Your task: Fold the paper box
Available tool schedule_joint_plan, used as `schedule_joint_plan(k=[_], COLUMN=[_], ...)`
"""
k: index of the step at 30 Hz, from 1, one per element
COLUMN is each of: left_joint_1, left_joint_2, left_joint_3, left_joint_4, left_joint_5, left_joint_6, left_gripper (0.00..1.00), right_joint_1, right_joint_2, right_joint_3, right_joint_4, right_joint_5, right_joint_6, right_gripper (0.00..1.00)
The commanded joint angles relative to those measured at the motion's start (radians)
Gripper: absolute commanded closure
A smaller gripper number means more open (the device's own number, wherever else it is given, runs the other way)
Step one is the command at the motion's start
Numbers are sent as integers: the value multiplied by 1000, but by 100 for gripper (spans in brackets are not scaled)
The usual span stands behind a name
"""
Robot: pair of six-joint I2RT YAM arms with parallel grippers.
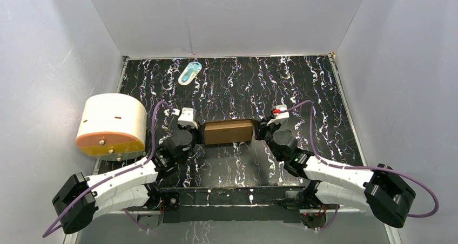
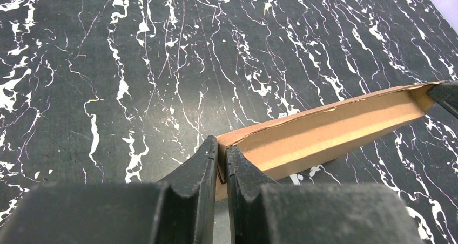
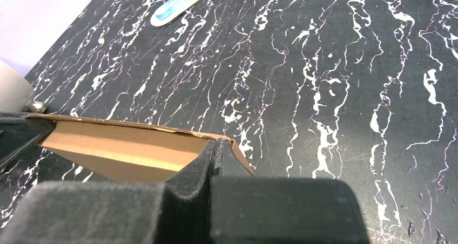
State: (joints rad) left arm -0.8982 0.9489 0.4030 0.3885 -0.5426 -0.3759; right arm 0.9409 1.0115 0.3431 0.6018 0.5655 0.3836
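The paper box (image 1: pixel 228 131) looks mostly formed, a shallow open tray; the left gripper (image 2: pixel 221 163) and right gripper (image 3: pixel 216 149) have their jaws clamped on its ends; closing probably remains.

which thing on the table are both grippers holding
The brown cardboard box, pinched at each end; the cylinder and packet lie apart, untouched.

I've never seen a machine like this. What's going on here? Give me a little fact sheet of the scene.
Setting: black marbled table
Item being worked: paper box, brown cardboard, shaped into an open trough, mid-table between the two arms
Left arm: left claw shut on the box's left end
Right arm: right claw shut on the box's right end
Bystanders: white-and-orange cylinder at the table's left edge; teal-white packet near the far edge, both apart from the claws
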Motion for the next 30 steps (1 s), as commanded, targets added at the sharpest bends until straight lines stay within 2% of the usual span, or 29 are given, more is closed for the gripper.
schedule_joint_plan(k=[1,6,9,17,21,26,30], left_joint_1=[-54,-80,-83,-83,-83,-83,-83], left_joint_2=[27,72,39,-213,-257,-277,-307], left_joint_3=[-56,-87,-122,-106,-73,-33,8], left_joint_4=[95,150,148,-46,-133,-192,-253], left_joint_5=[-18,-10,-18,-41,-21,25,7], left_joint_6=[2,-6,-30,-64,-115,-168,-207], left_gripper=[92,91,87,59,48,31,20], right_joint_1=[26,30,30,28,29,28,28], right_joint_2=[43,54,27,-105,-130,-118,-91], right_joint_3=[-30,-37,-37,3,49,138,229], right_joint_4=[7,22,-3,-131,-191,-276,-341], right_joint_5=[-88,-98,-84,-64,-66,-93,-83], right_joint_6=[-12,-13,-23,-57,-61,-57,-47], right_gripper=[98,96,95,79,67,58,47])
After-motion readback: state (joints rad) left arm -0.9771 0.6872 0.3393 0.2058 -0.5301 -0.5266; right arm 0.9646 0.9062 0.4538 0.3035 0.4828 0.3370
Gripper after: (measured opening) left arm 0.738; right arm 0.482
